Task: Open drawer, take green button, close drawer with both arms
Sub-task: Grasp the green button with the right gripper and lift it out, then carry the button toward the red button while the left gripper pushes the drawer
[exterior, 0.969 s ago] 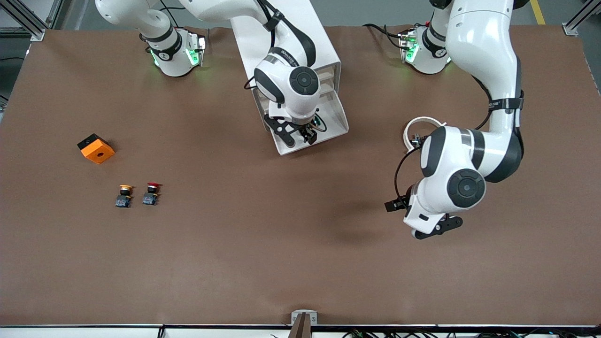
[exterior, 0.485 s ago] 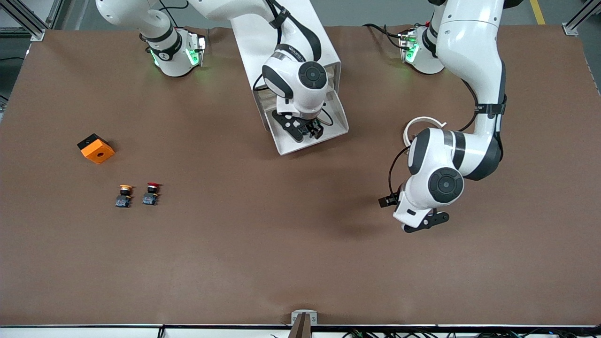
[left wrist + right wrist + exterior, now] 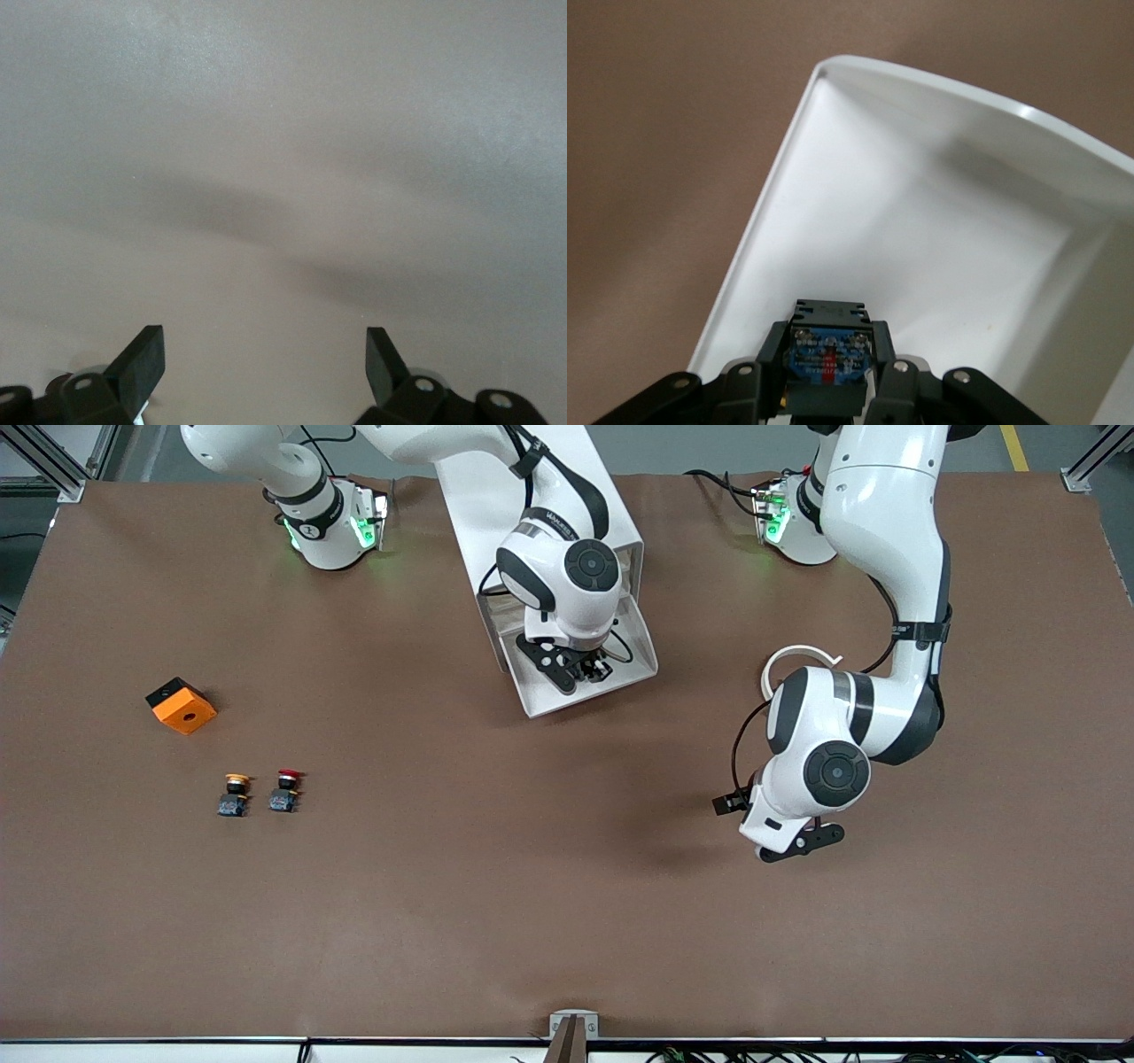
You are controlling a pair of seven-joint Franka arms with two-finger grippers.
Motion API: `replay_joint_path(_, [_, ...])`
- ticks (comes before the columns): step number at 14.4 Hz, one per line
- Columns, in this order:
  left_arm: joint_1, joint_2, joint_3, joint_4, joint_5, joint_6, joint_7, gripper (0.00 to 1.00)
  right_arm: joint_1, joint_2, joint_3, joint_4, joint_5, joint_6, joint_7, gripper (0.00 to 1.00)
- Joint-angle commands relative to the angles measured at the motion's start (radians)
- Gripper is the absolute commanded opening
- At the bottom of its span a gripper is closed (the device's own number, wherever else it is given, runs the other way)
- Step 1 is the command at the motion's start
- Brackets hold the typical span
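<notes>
**Right claw clamped on button inside the open bottom drawer**

The white cabinet (image 3: pixel 532 505) stands at the top centre of the front view, between the two arm bases. Its lowest drawer (image 3: pixel 620 677) is pulled out toward the camera, a white tray with raised walls. The right claw (image 3: pixel 585 673) is down inside that tray, just below the centre of the cabinet in the frame. In the right wrist view its fingers (image 3: pixel 890 376) are pressed together on the button (image 3: pixel 828 350), whose blue base with a red mark faces the camera at the bottom centre of that picture; the green cap cannot be seen.

The left claw (image 3: pixel 780 850) waits over bare brown bench (image 3: pixel 567 921) at the centre right of the front view, its fingers (image 3: pixel 142 359) spread wide apart with nothing between them.

At the centre left of the front view sit an orange block (image 3: pixel 181 705), a yellow-capped button (image 3: pixel 234 794) and a red-capped button (image 3: pixel 285 790) beside it.
</notes>
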Motion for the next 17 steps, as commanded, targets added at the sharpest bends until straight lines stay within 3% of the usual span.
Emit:
replay_joint_path(1, [-0.017, -0.036, -0.005, -0.035, 0.016, 0.020, -0.007, 1.00, -0.014, -0.003, -0.012, 0.086, 0.010, -0.092, 0.002, 0.13])
replay_joint_path(5, [-0.052, -0.032, -0.025, -0.038, 0.009, 0.020, -0.016, 1.00, -0.141, -0.009, -0.007, 0.275, 0.009, -0.384, -0.074, 0.13])
replay_joint_path(9, [-0.050, -0.041, -0.092, -0.072, 0.003, 0.028, -0.016, 1.00, -0.304, -0.093, -0.010, 0.283, 0.010, -0.546, -0.456, 0.13])
replay_joint_path(14, [-0.099, -0.179, -0.178, -0.372, -0.032, 0.286, -0.072, 1.00, -0.511, -0.139, -0.013, 0.226, -0.006, -0.636, -0.971, 0.13])
replay_joint_path(17, [-0.182, -0.158, -0.182, -0.415, -0.035, 0.360, -0.191, 1.00, -0.614, -0.145, -0.015, 0.207, -0.008, -0.619, -1.223, 0.13])
